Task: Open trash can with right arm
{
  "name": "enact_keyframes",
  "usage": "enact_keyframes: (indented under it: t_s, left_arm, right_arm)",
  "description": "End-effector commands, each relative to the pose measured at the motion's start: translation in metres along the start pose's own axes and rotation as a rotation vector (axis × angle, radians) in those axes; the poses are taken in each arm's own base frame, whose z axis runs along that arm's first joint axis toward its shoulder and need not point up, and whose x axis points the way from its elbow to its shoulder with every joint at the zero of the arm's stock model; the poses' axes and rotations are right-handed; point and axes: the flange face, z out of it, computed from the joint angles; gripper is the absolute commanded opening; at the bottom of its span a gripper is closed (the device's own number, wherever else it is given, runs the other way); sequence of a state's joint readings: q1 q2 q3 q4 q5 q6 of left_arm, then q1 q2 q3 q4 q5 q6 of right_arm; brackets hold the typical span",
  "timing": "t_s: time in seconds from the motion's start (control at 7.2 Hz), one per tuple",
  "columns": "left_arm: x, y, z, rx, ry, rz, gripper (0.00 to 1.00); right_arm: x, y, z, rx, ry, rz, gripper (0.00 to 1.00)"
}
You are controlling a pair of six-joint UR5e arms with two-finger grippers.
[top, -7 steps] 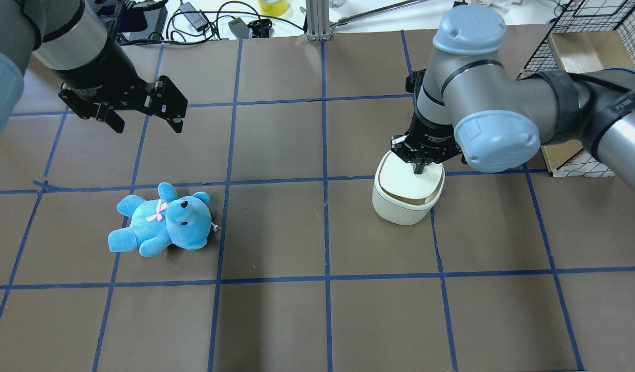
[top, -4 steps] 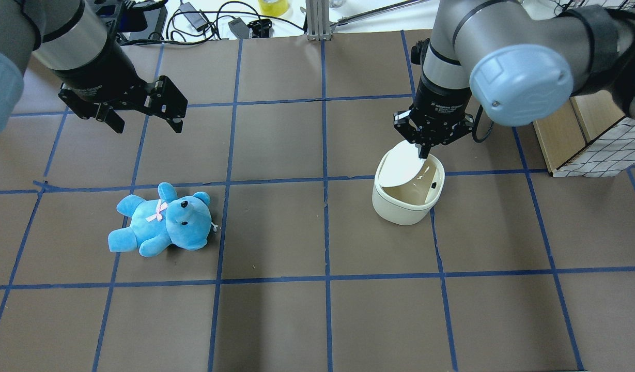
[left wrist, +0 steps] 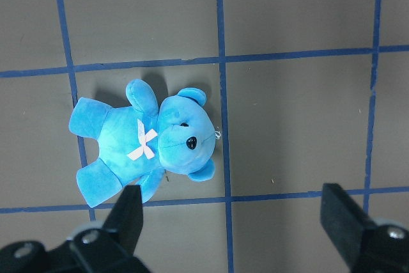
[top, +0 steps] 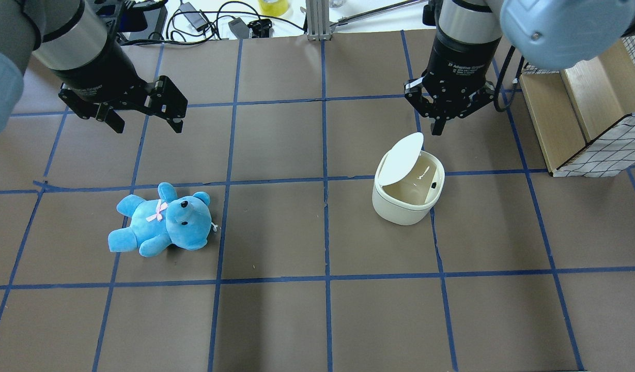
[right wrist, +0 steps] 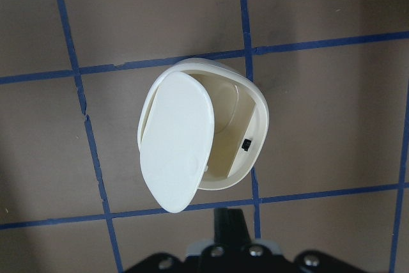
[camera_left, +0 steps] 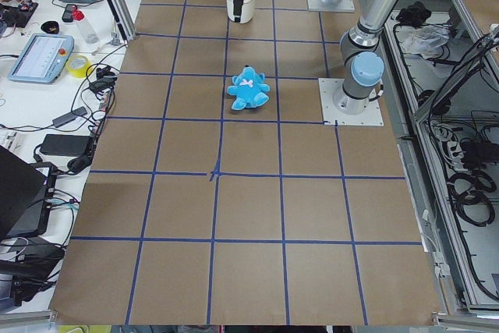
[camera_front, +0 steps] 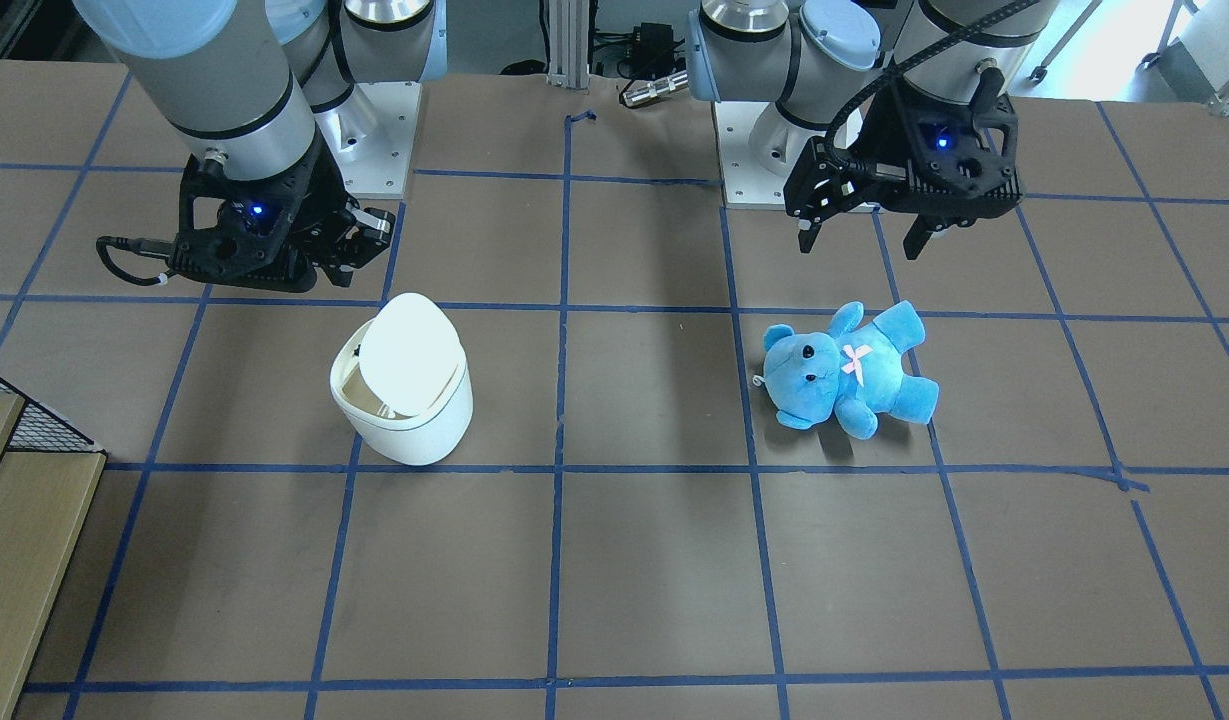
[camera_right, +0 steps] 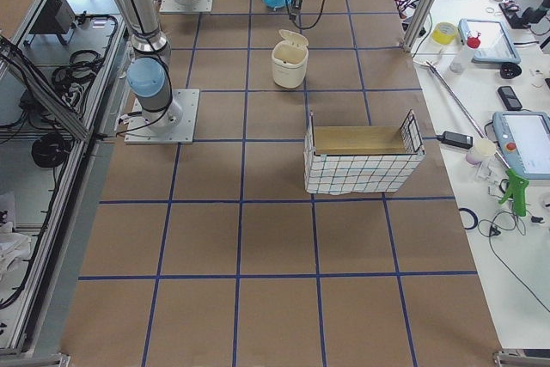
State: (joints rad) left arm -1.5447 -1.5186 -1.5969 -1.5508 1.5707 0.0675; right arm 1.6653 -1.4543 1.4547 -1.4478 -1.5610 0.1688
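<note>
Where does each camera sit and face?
Overhead: behind robot, looking down; left hand, right hand.
Front-facing: across from robot, facing it; sides mirrored.
Exterior left: at robot's left; bear nearer.
Exterior right: at robot's right; trash can nearer.
Left wrist: down onto bear; own fingers.
Right wrist: down into trash can; own hand at edge.
Shared: all exterior views show both objects.

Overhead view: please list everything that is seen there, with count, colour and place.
table: 1, brown, blue tape grid
trash can: 1, white, lid up, robot's right half
bear: 1, blue, lying on robot's left half
basket: 1, white wire, robot's far right
tape roll: 1, yellow, beyond far edge
cables: several, black, beyond far edge
left gripper: 1, black, open, over table beyond bear
right gripper: 1, black, shut, just beyond trash can
</note>
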Motion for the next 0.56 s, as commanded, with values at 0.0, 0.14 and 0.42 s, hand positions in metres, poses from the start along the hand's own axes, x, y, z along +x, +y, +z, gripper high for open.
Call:
enact_keyframes:
  t_s: [0.0,0.14,0.42]
  left_arm:
    - [0.0,0.0,0.0,0.0,0.0,0.0,1.0]
    - [0.0,0.0,0.0,0.0,0.0,0.0,1.0]
    - [0.0,0.0,0.0,0.0,0.0,0.0,1.0]
  right_arm:
    - [0.013,-0.006,-0.005,0.009,-0.008,-0.122,0.99]
    - [0.036,-0.015,-0.004,0.006,-0.021,-0.201,1.0]
    - [0.048,-0.016,-0.011,0.036,-0.033,-0.212,0.99]
